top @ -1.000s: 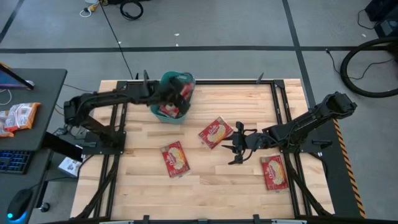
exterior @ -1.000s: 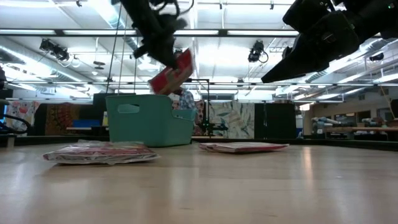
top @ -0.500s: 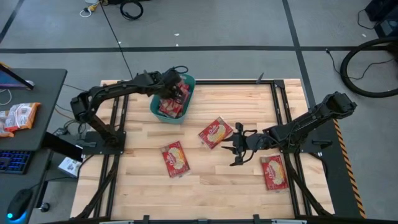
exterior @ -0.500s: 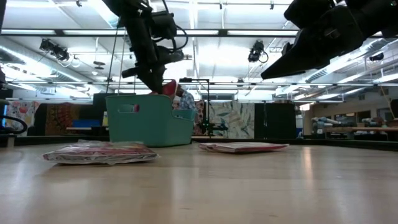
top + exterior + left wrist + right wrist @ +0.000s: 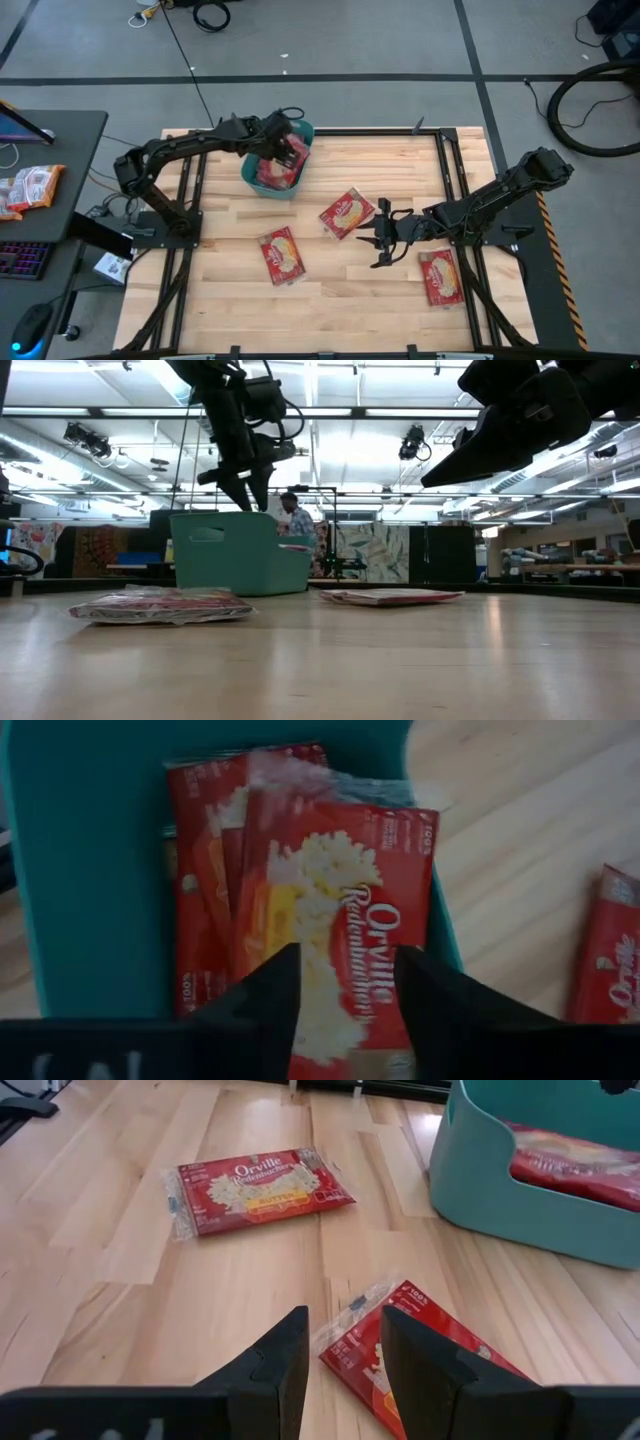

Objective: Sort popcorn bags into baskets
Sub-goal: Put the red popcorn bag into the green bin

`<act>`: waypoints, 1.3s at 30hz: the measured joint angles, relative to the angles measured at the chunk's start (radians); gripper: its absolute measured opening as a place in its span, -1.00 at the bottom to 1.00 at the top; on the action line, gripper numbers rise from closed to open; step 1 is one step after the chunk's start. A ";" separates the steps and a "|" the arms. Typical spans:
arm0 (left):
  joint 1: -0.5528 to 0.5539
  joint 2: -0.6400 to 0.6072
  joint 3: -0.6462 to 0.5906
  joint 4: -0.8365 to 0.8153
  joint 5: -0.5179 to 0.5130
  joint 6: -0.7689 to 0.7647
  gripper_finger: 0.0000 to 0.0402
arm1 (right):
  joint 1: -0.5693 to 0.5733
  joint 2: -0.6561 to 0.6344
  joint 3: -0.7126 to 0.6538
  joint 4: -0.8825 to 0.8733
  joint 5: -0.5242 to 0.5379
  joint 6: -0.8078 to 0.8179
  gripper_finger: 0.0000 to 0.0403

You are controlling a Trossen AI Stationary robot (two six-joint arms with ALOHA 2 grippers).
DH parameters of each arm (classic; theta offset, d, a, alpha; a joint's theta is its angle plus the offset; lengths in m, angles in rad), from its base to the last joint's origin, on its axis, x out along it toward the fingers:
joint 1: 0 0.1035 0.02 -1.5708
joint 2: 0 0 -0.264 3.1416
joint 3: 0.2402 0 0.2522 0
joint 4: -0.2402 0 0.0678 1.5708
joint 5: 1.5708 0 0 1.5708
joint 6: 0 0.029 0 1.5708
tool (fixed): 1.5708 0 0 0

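The left gripper hangs over the teal basket at the table's far edge, fingers parted and empty. Below them several red bags lie stacked in the basket (the top one face up). Three more bags lie on the table: one near the front, one mid-table, one at the right. The right gripper hovers well above the table, just beside the middle bag, fingers narrowly apart, holding nothing.
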 joint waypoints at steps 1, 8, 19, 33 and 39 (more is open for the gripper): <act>0.000 -0.001 0.000 0.007 0.018 0.018 -0.14 | 0.000 0.000 0.000 -0.001 -0.003 0.000 -0.35; -0.077 -0.004 0.000 0.145 0.245 0.293 -0.10 | 0.000 0.000 0.000 -0.001 -0.006 0.000 -0.35; -0.286 0.010 0.000 0.249 0.244 0.462 -0.14 | 0.000 0.000 0.000 -0.006 -0.006 -0.002 -0.35; -0.485 0.188 0.000 0.282 0.126 0.626 -0.14 | 0.000 0.000 0.000 -0.004 0.019 0.004 -0.35; -0.553 0.269 0.000 0.313 -0.025 0.753 -0.12 | 0.000 0.000 0.000 -0.003 0.020 0.007 -0.35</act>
